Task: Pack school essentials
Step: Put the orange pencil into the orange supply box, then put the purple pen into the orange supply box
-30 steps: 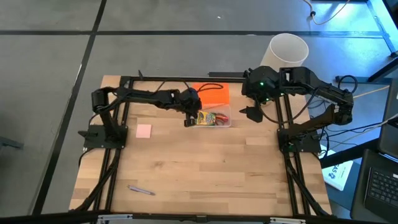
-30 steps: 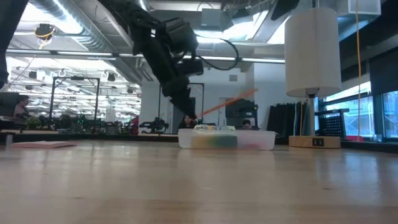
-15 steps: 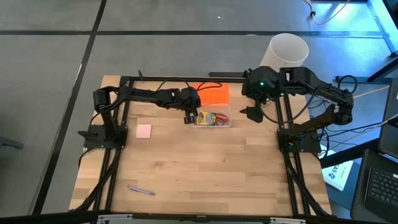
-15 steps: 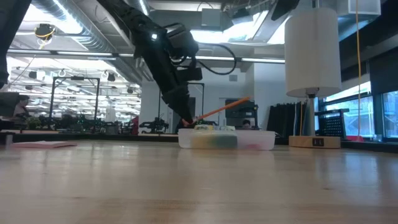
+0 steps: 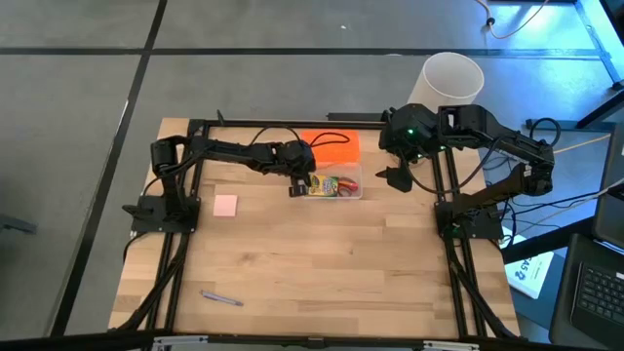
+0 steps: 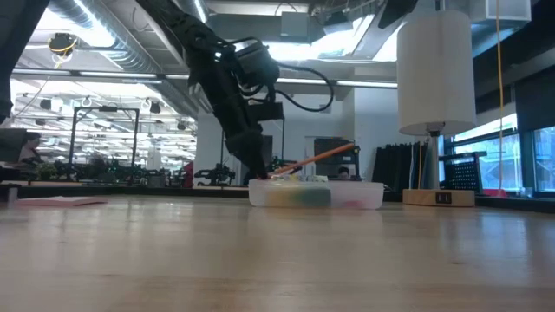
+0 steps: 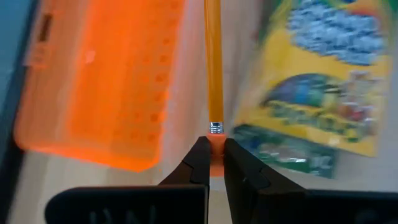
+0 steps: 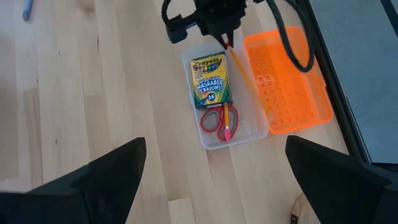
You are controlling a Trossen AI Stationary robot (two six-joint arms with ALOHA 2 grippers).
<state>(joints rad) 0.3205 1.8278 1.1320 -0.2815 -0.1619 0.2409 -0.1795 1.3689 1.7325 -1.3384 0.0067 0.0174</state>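
Near the top middle of the high view, the clear box on the table already holds the crayon box and scissors; the left tool, at its left end, pinches the eraser end of an orange pencil, whose long axis runs away over the box's rim beside the orange lid; the right tool hangs wide open, farther right

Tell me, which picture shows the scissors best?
The right wrist view: the red-handled scissors lie in plain sight in the clear box, beside the crayons. The high view shows them as a small red speck. The low and left wrist views don't show them.
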